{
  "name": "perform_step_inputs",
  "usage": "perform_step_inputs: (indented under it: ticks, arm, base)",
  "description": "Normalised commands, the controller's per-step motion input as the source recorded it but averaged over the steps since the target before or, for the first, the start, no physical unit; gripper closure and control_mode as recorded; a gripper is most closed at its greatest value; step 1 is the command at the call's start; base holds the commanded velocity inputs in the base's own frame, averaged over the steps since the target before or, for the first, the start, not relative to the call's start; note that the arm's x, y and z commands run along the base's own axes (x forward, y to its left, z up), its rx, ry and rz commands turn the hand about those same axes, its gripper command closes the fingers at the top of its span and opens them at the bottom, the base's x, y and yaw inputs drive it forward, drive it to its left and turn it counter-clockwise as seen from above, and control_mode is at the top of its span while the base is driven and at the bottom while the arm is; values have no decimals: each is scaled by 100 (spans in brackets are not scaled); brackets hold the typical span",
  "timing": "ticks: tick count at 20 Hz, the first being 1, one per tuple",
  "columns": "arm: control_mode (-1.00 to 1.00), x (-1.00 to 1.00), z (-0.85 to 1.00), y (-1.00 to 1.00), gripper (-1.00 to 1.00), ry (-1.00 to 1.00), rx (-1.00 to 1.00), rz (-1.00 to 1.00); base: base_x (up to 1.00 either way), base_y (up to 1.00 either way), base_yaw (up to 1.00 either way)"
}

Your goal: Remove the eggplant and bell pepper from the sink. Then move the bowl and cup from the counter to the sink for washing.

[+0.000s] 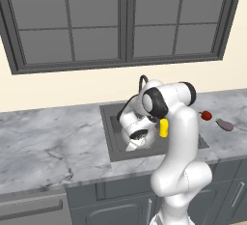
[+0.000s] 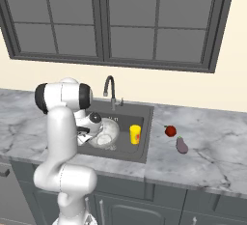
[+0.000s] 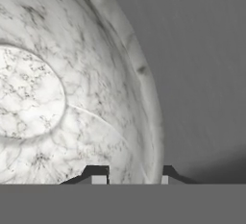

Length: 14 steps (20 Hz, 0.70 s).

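On the left of the dark sink [image 2: 144,144] basin, the marbled bowl [image 2: 107,133] sits low inside, with the arm bent down over it. The hand view shows the pincer [image 3: 130,179] straddling the bowl's rim, one tip inside the wall and one outside, pinching the bowl. Just right of it, the yellow cup [image 2: 135,134] stands upright on the sink floor, apart from the bowl. Further right, on the marble surface [image 2: 212,156], the red bell pepper [image 2: 170,131] lies near the sink's edge with the purple eggplant [image 2: 182,145] just beside it, both clear of the basin.

By my reading, the vegetables and the cup are done and the bowl's placement is the step in hand, nearly finished. The next move calls for spreading the tips to free the rim, then lifting straight up so the bowl isn't dragged or tipped against the cup.
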Motion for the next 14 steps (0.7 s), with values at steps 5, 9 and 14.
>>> perform_step_inputs:
  ticks: [5,9,14]
  arm:
    - [-100,9,0,0,100,0,0,-1]
    - [-100,10,0,0,-100,0,0,-1]
    - [-100,8,4,0,-100,0,0,0]
  base:
    - [0,0,0]
    - [0,0,0]
    - [0,0,0]
